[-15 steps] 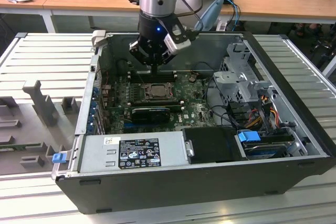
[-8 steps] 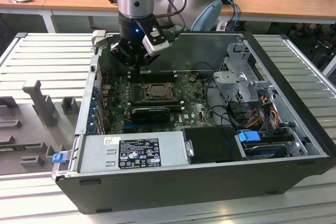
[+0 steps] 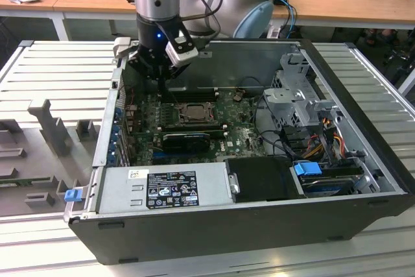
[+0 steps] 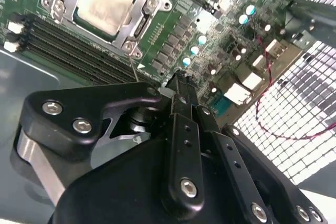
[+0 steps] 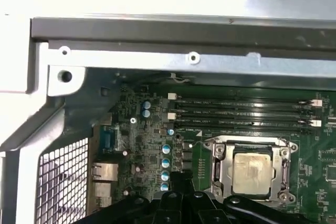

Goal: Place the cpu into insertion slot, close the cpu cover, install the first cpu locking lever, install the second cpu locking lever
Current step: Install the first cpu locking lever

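The cpu [image 4: 102, 3] sits in the insertion slot [image 4: 128, 47], the cpu cover [image 4: 138, 4] down around its edges; we see the claw [image 4: 178, 80] clenched empty, fingertips together, near the socket's corner

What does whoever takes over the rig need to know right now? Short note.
Claw: shut, nothing visible in it, tip over the green motherboard beside the socket, apart from the chip.
Small square pale silver-beige cpu: seated in the square dark insertion slot with silvery rim.
Thin silvery square-frame cpu cover: lying down over the chip.
Done: cpu placed, cover closed.
Left: both locking levers. I cannot tell if either is latched; a thin metal rod juts from the socket corner toward the claw.
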